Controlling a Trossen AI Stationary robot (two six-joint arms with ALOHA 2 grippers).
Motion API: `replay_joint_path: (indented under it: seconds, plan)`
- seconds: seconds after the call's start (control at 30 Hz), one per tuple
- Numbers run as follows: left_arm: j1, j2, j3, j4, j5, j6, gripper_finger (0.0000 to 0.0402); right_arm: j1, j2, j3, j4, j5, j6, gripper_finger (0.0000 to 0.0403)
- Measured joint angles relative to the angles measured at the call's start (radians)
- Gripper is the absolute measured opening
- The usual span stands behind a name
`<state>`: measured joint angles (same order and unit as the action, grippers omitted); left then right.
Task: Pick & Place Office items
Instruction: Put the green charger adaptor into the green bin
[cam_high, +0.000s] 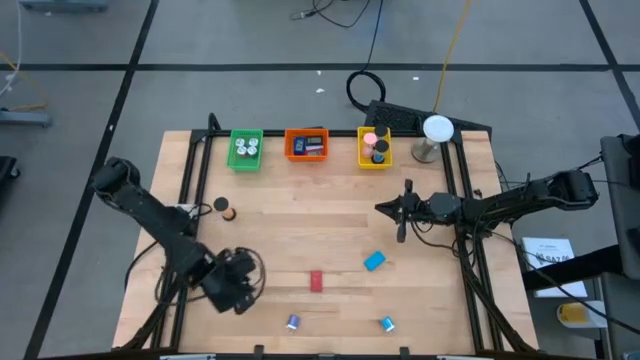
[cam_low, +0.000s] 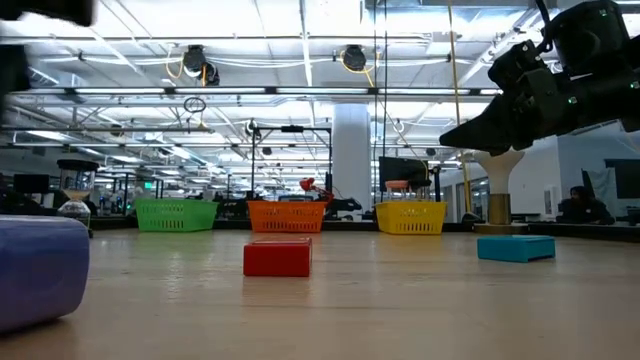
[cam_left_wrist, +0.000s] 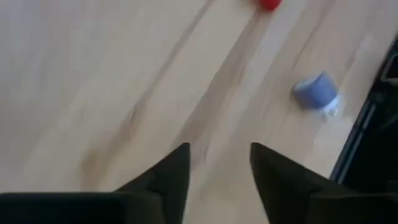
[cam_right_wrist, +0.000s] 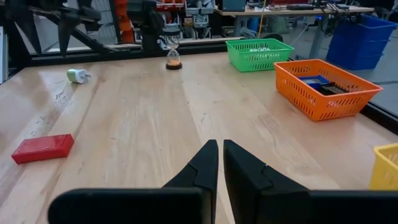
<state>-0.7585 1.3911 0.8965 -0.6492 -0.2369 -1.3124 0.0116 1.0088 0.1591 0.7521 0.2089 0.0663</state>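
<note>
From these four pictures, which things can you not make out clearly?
- Green tray, high view: white pieces inside too small to identify.
- Yellow tray, low view: the mesh wall hides the contents.
- Small blue roll, left wrist view: blurred; its white end unclear.
- Big blue shape, low view: cut off by the picture's edge.
- Left gripper: open over bare wood.

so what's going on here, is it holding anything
No, both arms are empty-handed in the middle of sorting small office items into trays. The left pincer is open over bare wood near the front left, with a blue roll lying close by. The right pincer is shut and hovers at mid-table. The green tray, orange tray and yellow tray already hold pieces; a red block, a blue block and another roll lie loose.
</note>
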Motion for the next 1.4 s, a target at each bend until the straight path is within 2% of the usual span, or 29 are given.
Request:
replay_joint_path:
  seconds: [0.17,0.3,0.57,0.9,1.03,1.27,1.33,1.4]
  plan:
    - [-0.090,0.000,-0.004,-0.097,0.016,-0.256,0.0229,0.000,0.000,-0.011,0.000,0.000,0.000,0.0015]
    - [-0.118,0.001,-0.019,-0.178,0.028,-0.386,0.0250,0.000,0.000,-0.016,0.000,0.000,0.000,0.0015]
    - [-0.146,0.016,-0.061,-0.150,0.032,-0.429,0.0253,0.000,0.000,-0.016,0.007,0.000,0.000,0.0015]
    - [-0.136,0.187,-0.063,-0.121,0.116,-0.382,0.0253,0.000,0.000,-0.016,0.007,0.000,0.000,0.0015]
    - [-0.130,0.218,-0.062,-0.098,0.131,-0.341,0.0233,0.000,0.000,-0.016,0.007,0.000,0.000,0.0015]
    - [-0.127,0.219,-0.062,-0.103,0.132,-0.325,0.0138,0.000,0.000,-0.016,0.007,0.000,0.000,0.0015]
    - [-0.127,0.218,-0.062,-0.102,0.119,-0.305,0.0134,0.000,0.000,-0.016,0.007,0.000,0.000,0.0015]
    - [-0.125,0.217,-0.062,-0.099,0.056,-0.276,0.0134,0.000,0.000,-0.016,0.007,0.000,0.000,0.0015]
